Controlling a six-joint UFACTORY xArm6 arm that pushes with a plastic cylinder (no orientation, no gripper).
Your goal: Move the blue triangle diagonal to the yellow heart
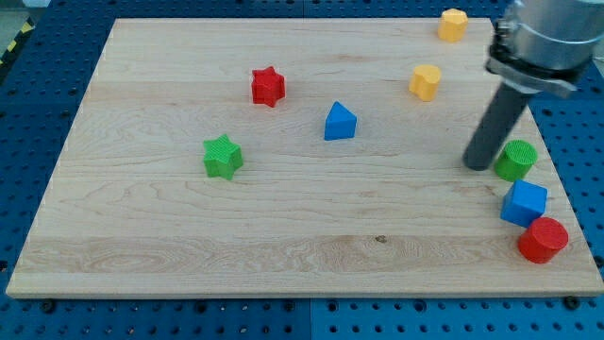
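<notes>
The blue triangle (340, 122) lies near the middle of the wooden board (189, 236). The yellow heart (426, 82) lies to its upper right. My tip (478, 165) rests on the board at the view's right, well to the right of the blue triangle and below the yellow heart. It stands just left of the green cylinder (516, 160), touching neither task block.
A red star (268, 86) and a green star (223, 156) lie left of the triangle. A yellow hexagon (453, 25) sits at the top right. A blue cube (524, 203) and a red cylinder (543, 240) sit near the right edge.
</notes>
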